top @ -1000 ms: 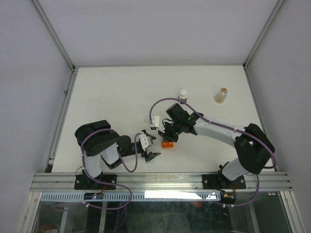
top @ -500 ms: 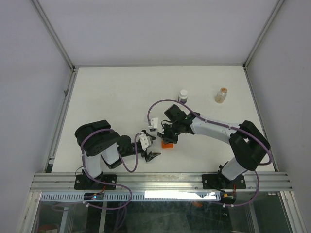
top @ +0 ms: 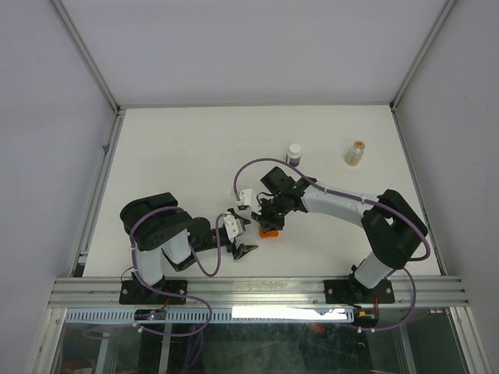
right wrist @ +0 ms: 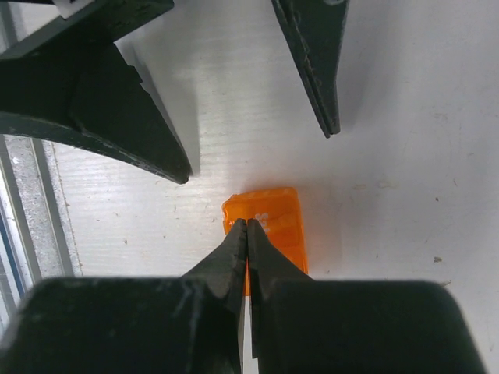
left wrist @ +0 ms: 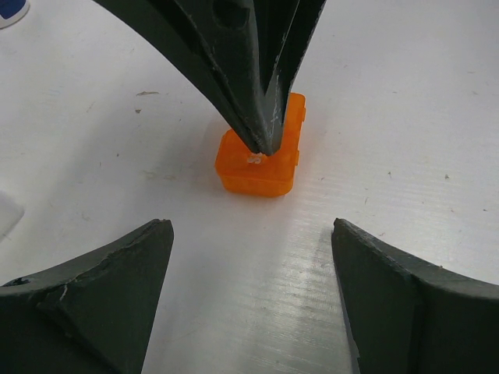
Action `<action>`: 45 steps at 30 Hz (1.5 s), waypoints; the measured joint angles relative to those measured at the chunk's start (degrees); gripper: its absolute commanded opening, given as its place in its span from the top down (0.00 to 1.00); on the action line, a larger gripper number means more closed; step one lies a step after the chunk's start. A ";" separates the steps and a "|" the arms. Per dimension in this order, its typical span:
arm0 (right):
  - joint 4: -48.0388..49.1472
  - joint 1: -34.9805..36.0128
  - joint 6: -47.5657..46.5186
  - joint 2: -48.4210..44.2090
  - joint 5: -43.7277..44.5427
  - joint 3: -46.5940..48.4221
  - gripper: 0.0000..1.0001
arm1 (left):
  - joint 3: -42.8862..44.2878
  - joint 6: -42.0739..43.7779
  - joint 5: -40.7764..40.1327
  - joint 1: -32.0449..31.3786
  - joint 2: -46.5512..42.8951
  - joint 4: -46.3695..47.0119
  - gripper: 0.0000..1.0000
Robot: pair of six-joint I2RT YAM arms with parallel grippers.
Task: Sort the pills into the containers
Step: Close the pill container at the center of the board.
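The stubby translucent orange cup (top: 270, 231) lies on the white table between both grippers. My right gripper (top: 267, 223) is shut, its tips pressed together down on the cup's near rim (right wrist: 277, 222). A tiny pale bit (left wrist: 255, 160) shows at those tips; I cannot tell whether it is held. My left gripper (top: 243, 236) is open and empty, low over the table, just short of the cup (left wrist: 261, 167). In its wrist view its fingers (left wrist: 93, 296) spread wide on either side. The white bottle with a dark band (top: 294, 153) and the clear vial (top: 355, 153) stand at the back.
The table's metal front rail (top: 257, 292) runs just in front of the left gripper. White walls enclose the table on three sides. A small pale object (left wrist: 6, 214) sits at the left edge of the left wrist view.
My right arm has swung slightly to the left, its shut gripper staying at the orange cup. The left arm has not moved.
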 measured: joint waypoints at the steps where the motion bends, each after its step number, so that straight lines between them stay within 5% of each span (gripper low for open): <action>1: -0.17 0.02 0.02 -0.20 -0.42 0.11 1.00 | 0.00 0.00 0.02 0.00 0.00 0.00 0.15; 29: -2.01 -1.99 -0.15 1.62 -3.41 1.07 0.99 | 0.00 0.17 0.33 0.00 0.00 0.02 0.15; 33: -3.34 -2.43 -0.48 0.66 -5.25 1.05 0.84 | 0.07 0.15 0.39 0.00 0.00 0.02 0.16; 40: -2.86 -6.67 -3.67 -5.51 -7.96 -0.50 0.37 | 0.17 0.02 0.96 0.00 0.00 -0.02 0.24; 45: -0.26 -8.70 -9.51 -8.55 -8.07 -7.21 0.20 | 0.17 -0.35 1.46 0.00 -0.02 -0.07 0.32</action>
